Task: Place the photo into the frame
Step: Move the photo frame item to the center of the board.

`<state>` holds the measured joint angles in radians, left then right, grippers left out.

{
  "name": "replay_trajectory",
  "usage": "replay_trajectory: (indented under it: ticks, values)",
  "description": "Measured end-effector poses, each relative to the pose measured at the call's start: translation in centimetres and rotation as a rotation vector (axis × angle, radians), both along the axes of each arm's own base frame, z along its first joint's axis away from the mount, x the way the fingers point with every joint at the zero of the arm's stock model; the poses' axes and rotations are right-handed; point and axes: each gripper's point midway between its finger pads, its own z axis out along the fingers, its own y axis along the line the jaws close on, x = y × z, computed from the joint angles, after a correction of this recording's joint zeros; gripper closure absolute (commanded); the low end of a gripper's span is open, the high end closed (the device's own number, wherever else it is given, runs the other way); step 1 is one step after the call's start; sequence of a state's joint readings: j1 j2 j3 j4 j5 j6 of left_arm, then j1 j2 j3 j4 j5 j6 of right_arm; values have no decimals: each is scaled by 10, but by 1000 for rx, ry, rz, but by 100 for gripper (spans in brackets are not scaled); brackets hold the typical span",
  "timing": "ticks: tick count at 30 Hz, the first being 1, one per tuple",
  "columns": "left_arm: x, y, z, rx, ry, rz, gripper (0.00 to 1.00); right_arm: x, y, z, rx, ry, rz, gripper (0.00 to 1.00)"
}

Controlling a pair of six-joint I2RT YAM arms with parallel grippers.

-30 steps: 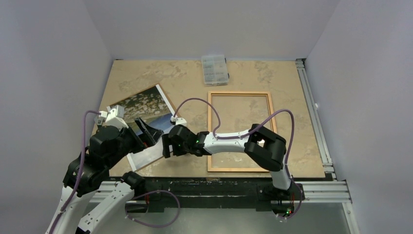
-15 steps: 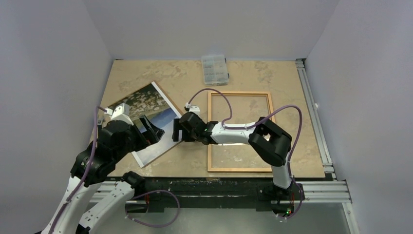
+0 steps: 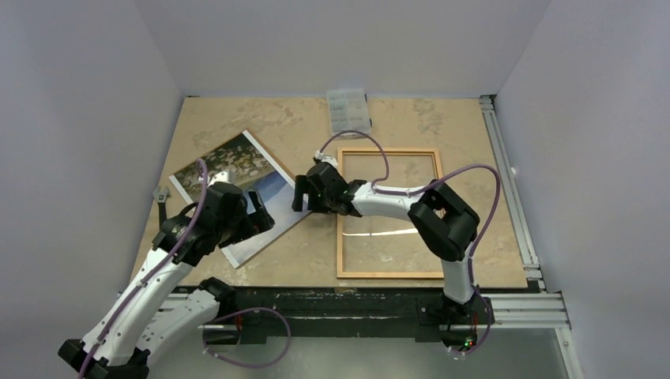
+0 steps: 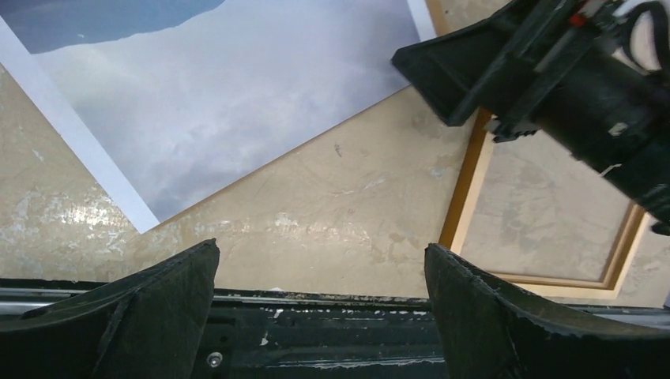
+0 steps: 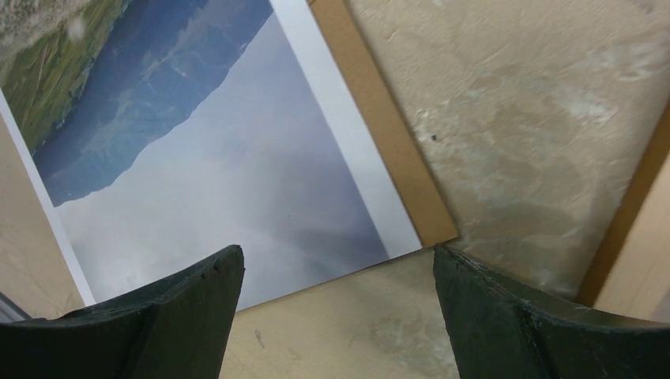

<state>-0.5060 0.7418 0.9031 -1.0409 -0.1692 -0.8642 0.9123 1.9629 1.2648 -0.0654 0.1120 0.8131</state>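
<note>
The left tool (image 4: 320,251) is held wide open, and nothing is gripped between its fingers. Bare worktop (image 4: 332,213) is seen under it. Just ahead of it, to the left, the pale corner of the photo (image 4: 221,95) lies flat. Ahead to the right, the right tool (image 3: 304,193) is seen, also wide open and empty. Ahead of the right tool another corner of the photo is found, with a strip of brown backing board (image 5: 387,150) along its white border. The frame (image 3: 387,151) lies flat on the worktop at the right side of this tool, apart from the photo. A clear plastic box (image 3: 348,112) stands farther off, beyond the frame.
</note>
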Motion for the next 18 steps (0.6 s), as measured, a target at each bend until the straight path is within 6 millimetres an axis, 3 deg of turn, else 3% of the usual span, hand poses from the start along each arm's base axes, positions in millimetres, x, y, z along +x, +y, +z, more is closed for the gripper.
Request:
replay_trajectory:
  ticks: [10, 18]
  values:
    - [5, 0, -53, 85, 188, 27, 0, 37, -26, 12, -8, 1, 33, 14]
    - [-9, 32, -118, 93, 382, 185, 0, 54, -4, 49, -1, -72, 134, 13]
